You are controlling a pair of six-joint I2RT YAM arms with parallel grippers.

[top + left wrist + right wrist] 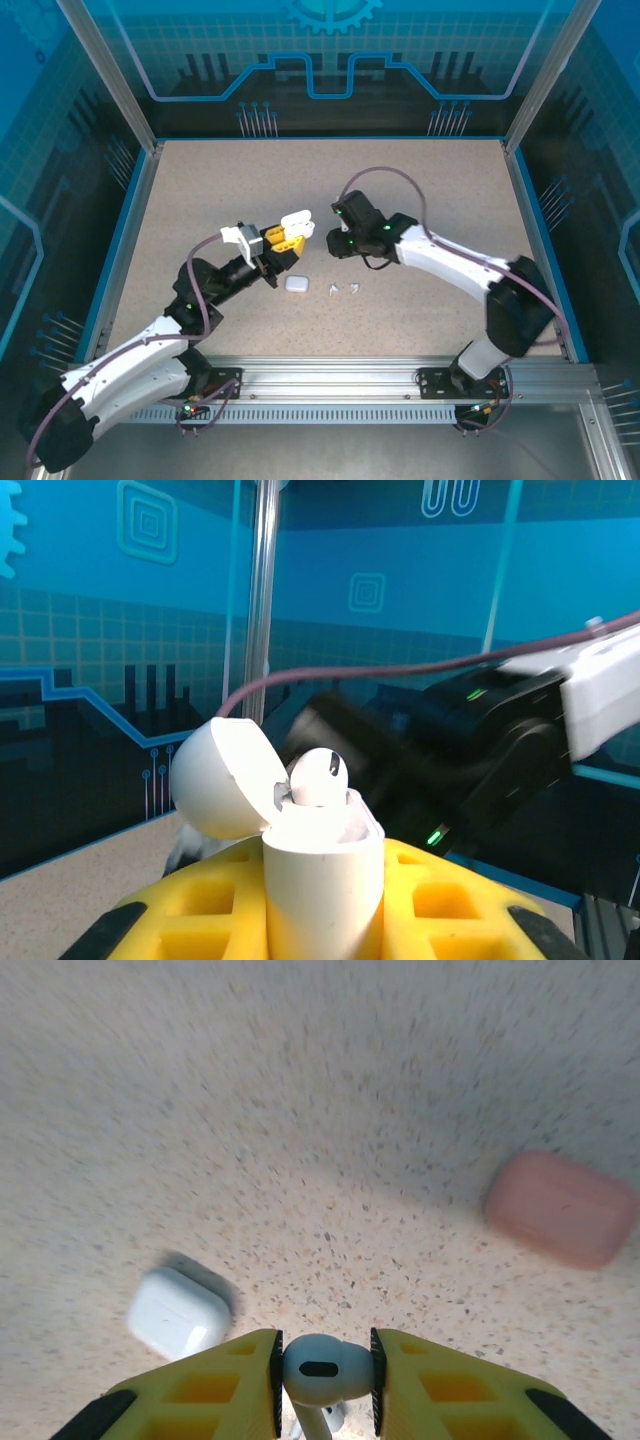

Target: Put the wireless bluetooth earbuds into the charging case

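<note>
**A:** Start at the right pincer [326, 1350]. What has it got?

**B:** Its jaws are nearly closed and clamp a white earbud [315, 1370] by the head, with the stem hanging below, out of the grip. It is held in the air above the tabletop [430, 180].

**A:** And the left pincer [322, 905]?

**B:** It is drawn in tight around the body of the open white case [322, 865]. The yellow fingers [200, 905] press both sides, the case is upright and the lid [220, 780] is thrown back. One seated earbud [320, 777] has its head above the rim. I cannot tell whether it is fully home.

**A:** Where is all that, taking the closed white case [297, 283] as the marker?

**B:** In the top view the left pincer [283, 240] holds the open white case [298, 222] just beyond the closed one, lifted off the tabletop. The right arm's wrist [345, 235] is beyond the closed case and to its right, near the open case but not touching it.

**A:** How far along is the task, then?

**B:** I would say partway. One bud appears to be in and a second is gripped and close, but it is not yet in a socket. It needs to go stem-down into the free socket.

**A:** What else is left?

**B:** Two loose earbuds [343, 290] lie just right of the closed white case, apart from it. The right wrist view shows that case [178, 1312] shut and a pink case [560, 1208], also shut, well apart from it. Neither has been filled, as far as I can judge.
</note>
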